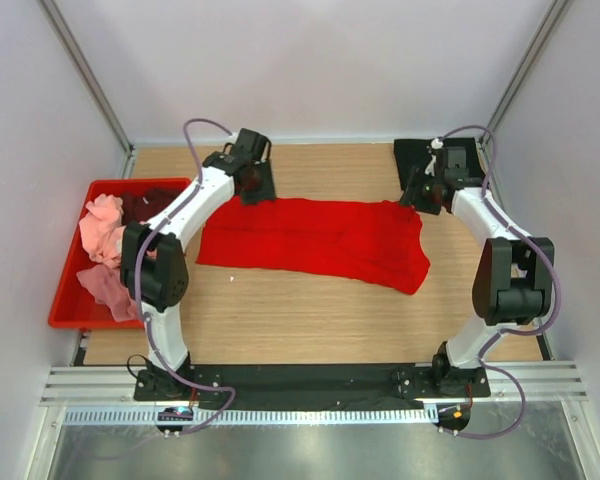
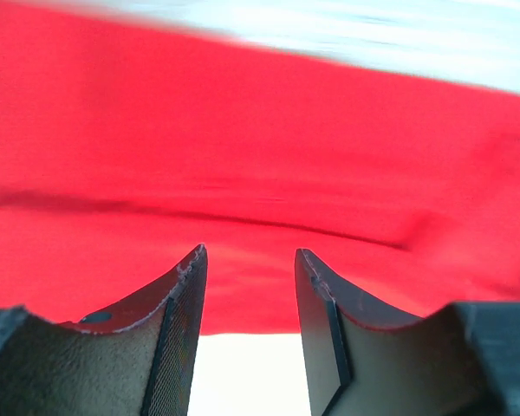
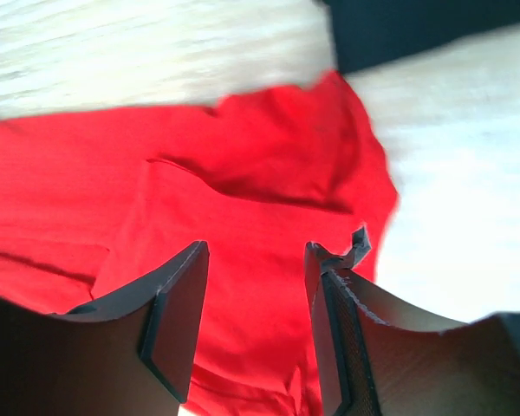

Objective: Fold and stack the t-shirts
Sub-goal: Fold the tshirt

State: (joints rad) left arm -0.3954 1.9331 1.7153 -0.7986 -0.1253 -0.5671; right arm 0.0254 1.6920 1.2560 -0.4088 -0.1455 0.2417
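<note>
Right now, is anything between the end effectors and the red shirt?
No, nothing visible. The left end effector and the right end effector both hang open over the red t-shirt, only cloth below.

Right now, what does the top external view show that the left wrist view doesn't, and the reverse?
Top external only: the red crate holding pink t-shirts, a black t-shirt at the far right corner, and the right gripper. Left wrist only: the left gripper with fingers apart, nothing between them. Both: the red t-shirt on the wooden table.
</note>
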